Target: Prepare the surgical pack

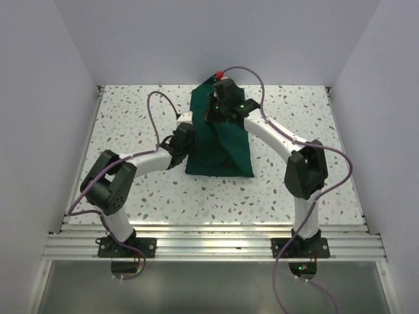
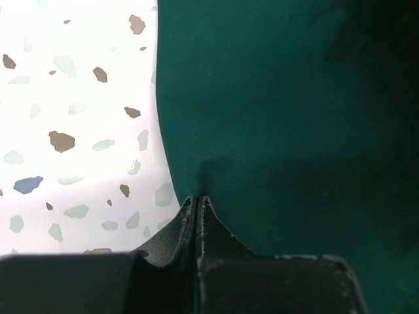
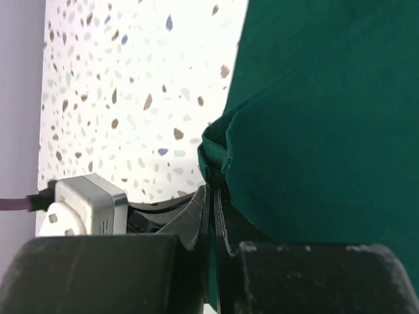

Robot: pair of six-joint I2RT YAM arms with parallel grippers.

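The surgical pack (image 1: 219,140) is a dark green fabric drape lying folded in the middle of the speckled table (image 1: 131,124). My left gripper (image 1: 185,140) is at the drape's left edge. In the left wrist view its fingertips (image 2: 198,199) are pressed together on the hem of the green cloth (image 2: 281,118). My right gripper (image 1: 220,104) hangs over the far part of the drape. In the right wrist view it (image 3: 213,194) is shut on a bunched fold of the cloth (image 3: 219,154), with a strip of green showing between the pads.
White walls close the table in on the left, right and back. A small red thing (image 1: 220,72) sits on my right gripper, at the end of its purple cable. A grey-white box (image 3: 85,206) with a purple cable shows beside my right fingers. Purple cables (image 1: 157,111) loop over both arms.
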